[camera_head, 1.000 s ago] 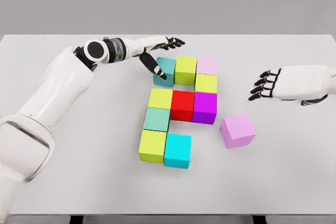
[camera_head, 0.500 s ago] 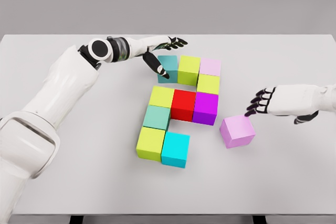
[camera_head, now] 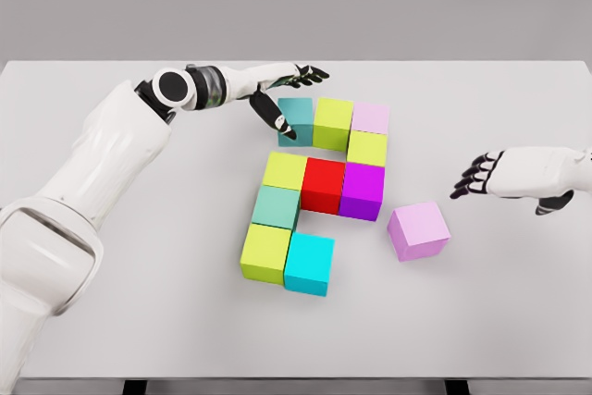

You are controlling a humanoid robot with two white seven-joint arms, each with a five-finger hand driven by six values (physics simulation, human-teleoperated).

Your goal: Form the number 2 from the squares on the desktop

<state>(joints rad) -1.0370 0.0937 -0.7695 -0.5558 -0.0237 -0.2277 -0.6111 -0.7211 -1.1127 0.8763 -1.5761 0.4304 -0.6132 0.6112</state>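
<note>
We read the 2 as nearly built on the white table (camera_head: 111,321). Top row is in: teal cube (camera_head: 296,119), lime cube (camera_head: 332,123), pale pink cube (camera_head: 370,118). Below the pink one sits a second lime cube (camera_head: 366,148). Middle row is in: yellow-green cube (camera_head: 283,172), red cube (camera_head: 323,184), purple cube (camera_head: 362,191). Then the mint cube (camera_head: 276,208), with a lime corner cube (camera_head: 265,253) and a cyan cube (camera_head: 309,265) under it.

Left to place: the loose lilac cube (camera_head: 419,230), at 4 o'clock of the purple one, apart from the figure. We'd slot it at 3 o'clock of the cyan cube.

Right hand (camera_head: 504,175) hovers at 2 o'clock of the lilac cube, fingers relaxed, holding nothing. Left hand (camera_head: 282,99) is splayed beside the teal cube, grasping nothing.
</note>
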